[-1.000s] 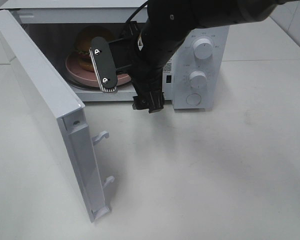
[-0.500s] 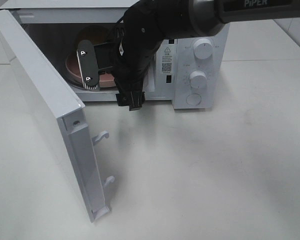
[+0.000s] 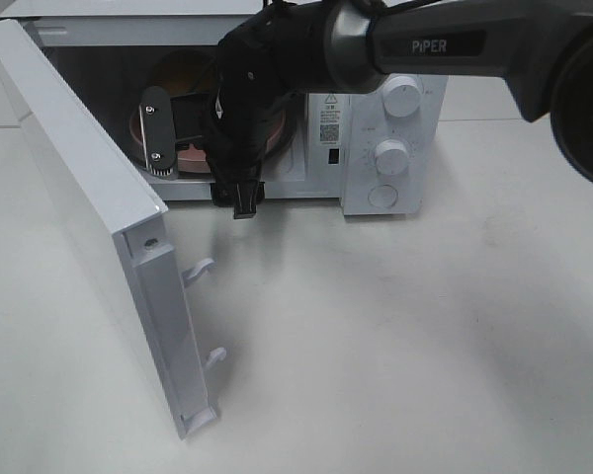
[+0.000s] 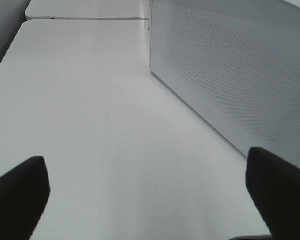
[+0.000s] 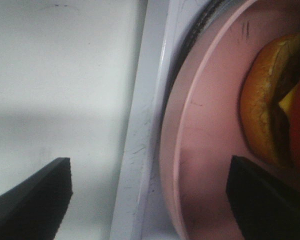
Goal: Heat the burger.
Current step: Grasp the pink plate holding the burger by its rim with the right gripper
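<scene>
The burger (image 3: 183, 69) sits on a round pink plate (image 3: 193, 156) inside the open microwave (image 3: 361, 173), mostly hidden behind my right arm. My right gripper (image 3: 183, 138) hangs at the oven's mouth, and one of its fingers (image 3: 156, 131) shows in front of the plate's left side. Seen from the right wrist, the burger (image 5: 270, 110) lies on the plate (image 5: 205, 125) and the right gripper (image 5: 150, 200) is open, straddling the plate's rim and the oven's sill (image 5: 140, 140). Low over bare table, my left gripper (image 4: 150, 200) is open and holds nothing.
The microwave's door (image 3: 89, 197) swings out far to the left, with two latch hooks (image 3: 203, 269) on its edge. Its perforated panel (image 4: 230, 75) stands beside the left gripper. Two knobs (image 3: 400, 96) are on the control panel at the right.
My right arm has swung left across the oven's mouth, and its finger now covers the plate's left side. The burger is more hidden. The door has not moved.
</scene>
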Action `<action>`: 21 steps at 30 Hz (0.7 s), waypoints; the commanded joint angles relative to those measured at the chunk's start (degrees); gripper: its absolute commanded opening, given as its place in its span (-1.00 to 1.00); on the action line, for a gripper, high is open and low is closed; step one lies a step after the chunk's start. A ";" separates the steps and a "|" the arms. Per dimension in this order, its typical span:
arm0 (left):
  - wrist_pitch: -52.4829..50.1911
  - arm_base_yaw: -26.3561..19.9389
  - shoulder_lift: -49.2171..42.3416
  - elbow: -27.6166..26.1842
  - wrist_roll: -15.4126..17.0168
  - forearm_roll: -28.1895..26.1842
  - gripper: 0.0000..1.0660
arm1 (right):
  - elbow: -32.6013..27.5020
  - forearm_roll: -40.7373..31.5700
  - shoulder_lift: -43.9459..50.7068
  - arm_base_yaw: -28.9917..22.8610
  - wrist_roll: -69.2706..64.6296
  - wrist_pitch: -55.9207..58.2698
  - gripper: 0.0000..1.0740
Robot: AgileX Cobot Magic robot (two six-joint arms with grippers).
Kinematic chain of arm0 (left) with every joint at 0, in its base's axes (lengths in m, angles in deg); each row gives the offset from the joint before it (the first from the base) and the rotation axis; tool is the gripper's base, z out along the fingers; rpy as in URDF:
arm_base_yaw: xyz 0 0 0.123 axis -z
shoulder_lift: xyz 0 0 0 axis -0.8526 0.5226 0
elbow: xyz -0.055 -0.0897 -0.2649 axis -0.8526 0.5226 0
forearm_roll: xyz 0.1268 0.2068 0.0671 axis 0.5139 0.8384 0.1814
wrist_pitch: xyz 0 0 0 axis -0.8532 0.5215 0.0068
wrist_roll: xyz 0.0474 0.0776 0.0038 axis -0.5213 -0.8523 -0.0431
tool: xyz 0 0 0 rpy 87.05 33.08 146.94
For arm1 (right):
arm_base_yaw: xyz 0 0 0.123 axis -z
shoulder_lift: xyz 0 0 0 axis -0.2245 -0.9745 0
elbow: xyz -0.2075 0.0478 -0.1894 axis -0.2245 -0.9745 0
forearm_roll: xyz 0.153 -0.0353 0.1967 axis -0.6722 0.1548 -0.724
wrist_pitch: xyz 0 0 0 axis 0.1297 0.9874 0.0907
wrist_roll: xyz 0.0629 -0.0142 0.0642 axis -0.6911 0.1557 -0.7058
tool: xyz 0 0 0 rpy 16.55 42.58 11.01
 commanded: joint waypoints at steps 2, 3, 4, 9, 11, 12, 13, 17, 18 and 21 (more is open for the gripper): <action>-0.69 -0.17 -0.92 0.23 0.40 -0.11 0.87 | 5.10 0.29 -2.69 1.38 -0.92 1.09 0.42; -0.69 -0.17 -0.92 0.23 0.40 -0.11 0.87 | 5.10 0.29 -2.69 1.38 -0.92 1.09 0.42; -0.69 -0.17 -0.92 0.23 0.40 -0.11 0.87 | 6.59 0.29 -3.84 1.43 -0.92 1.83 0.42; -0.69 -0.17 -0.92 0.23 0.40 -0.11 0.87 | 8.82 0.06 -6.02 2.01 -1.32 1.83 0.42; -0.69 -0.17 -0.92 0.23 0.40 -0.11 0.87 | 9.00 -0.17 -6.36 2.46 -1.32 1.60 0.42; -0.69 -0.17 -0.92 0.23 0.40 -0.11 0.87 | 9.00 -1.09 -6.82 2.64 -1.32 1.32 0.41; -0.69 -0.17 -0.92 0.23 0.40 -0.11 0.87 | 9.00 -1.09 -6.82 2.64 -1.32 1.32 0.41; -0.69 -0.17 -0.92 0.23 0.40 -0.11 0.87 | 9.00 -1.20 -7.85 2.69 -1.78 -0.69 0.15; -0.69 -0.17 -0.92 0.23 0.40 -0.11 0.87 | 9.00 -1.20 -7.85 2.69 -1.78 -0.69 0.15; -0.69 -0.17 -0.92 0.23 0.40 -0.11 0.87 | 9.00 -1.26 -7.85 2.69 -1.78 -1.49 -0.26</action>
